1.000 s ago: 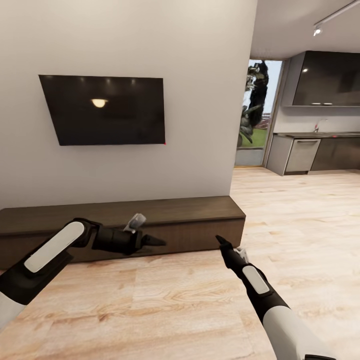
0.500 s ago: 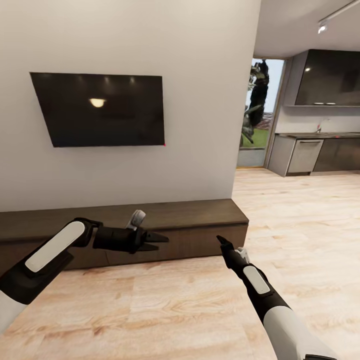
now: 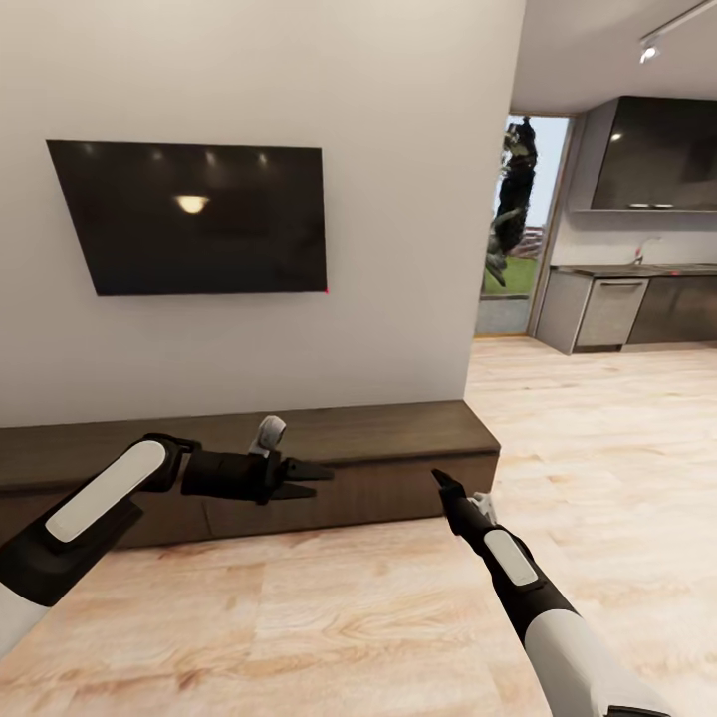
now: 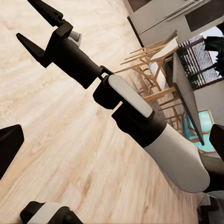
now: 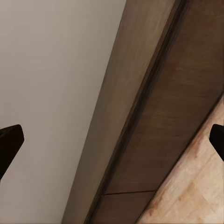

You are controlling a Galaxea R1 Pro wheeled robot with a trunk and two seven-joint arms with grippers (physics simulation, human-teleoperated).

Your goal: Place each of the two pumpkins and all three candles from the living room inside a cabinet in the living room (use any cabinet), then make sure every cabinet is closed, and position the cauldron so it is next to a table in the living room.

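The view has shifted; the cabinet (image 3: 398, 448) lies just beyond both open fingers.

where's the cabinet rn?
Head view: the cabinet runs low along the wall under the TV, drawers shut, just ahead of both arms, its right end near the kitchen opening. The right wrist view looks at its front.

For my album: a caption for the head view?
Both grippers, left and right, open and empty before the closed cabinet.
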